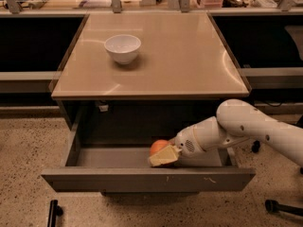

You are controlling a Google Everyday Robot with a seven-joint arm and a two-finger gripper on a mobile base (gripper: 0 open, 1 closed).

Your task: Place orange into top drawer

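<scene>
The top drawer (118, 178) is pulled open below the tan counter, its grey front panel facing me with small white scuffs. The orange (158, 146) sits inside the drawer near its middle, low over the drawer floor. My gripper (163, 156) reaches into the drawer from the right on a white arm. Its pale fingers (164, 157) are opening around the orange, one finger in front of the fruit and hiding its lower part.
A white bowl (122, 48) stands on the tan counter top (189, 56) at the back left. Dark open shelves flank the cabinet on both sides. A speckled floor lies in front, with black base parts at the lower left and right.
</scene>
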